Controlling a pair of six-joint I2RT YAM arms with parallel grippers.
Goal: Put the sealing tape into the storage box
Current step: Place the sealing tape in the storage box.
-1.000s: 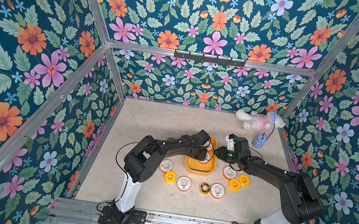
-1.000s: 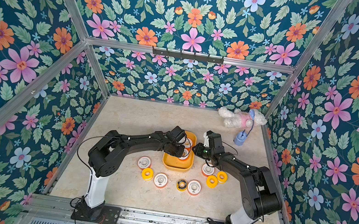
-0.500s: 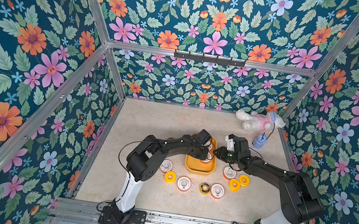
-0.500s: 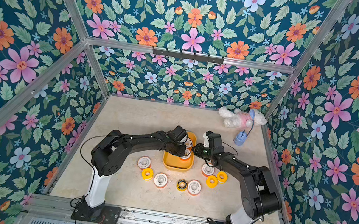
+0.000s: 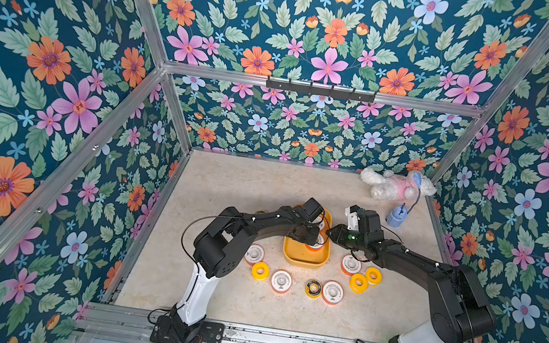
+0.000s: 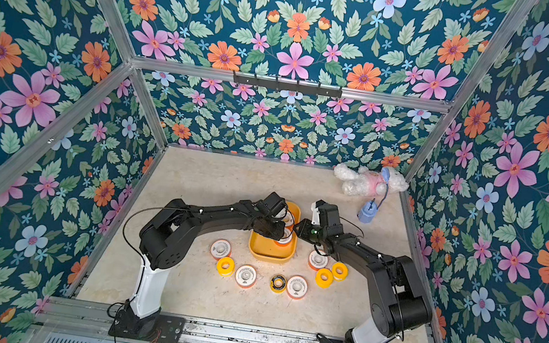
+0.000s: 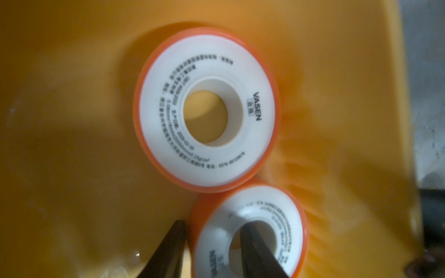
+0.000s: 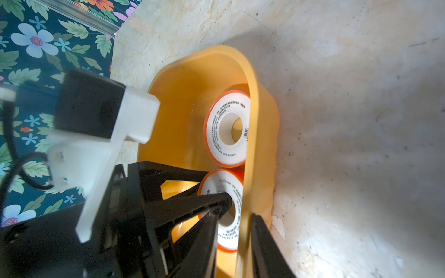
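Left gripper [image 7: 214, 223]: slack, one finger in the centre hole of a sealing tape spool [image 7: 287, 231], one just outside its rim. Right gripper [image 8: 236, 214]: astride the right wall of the storage box [image 8: 262, 134]; clamped or loose, cannot tell. Touching on the far side, a second spool [image 7: 163, 134]; both inside the box.

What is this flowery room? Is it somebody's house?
Likely a robot test booth: flowered panels on a metal frame, a left arm and right arm bolted beside the table.
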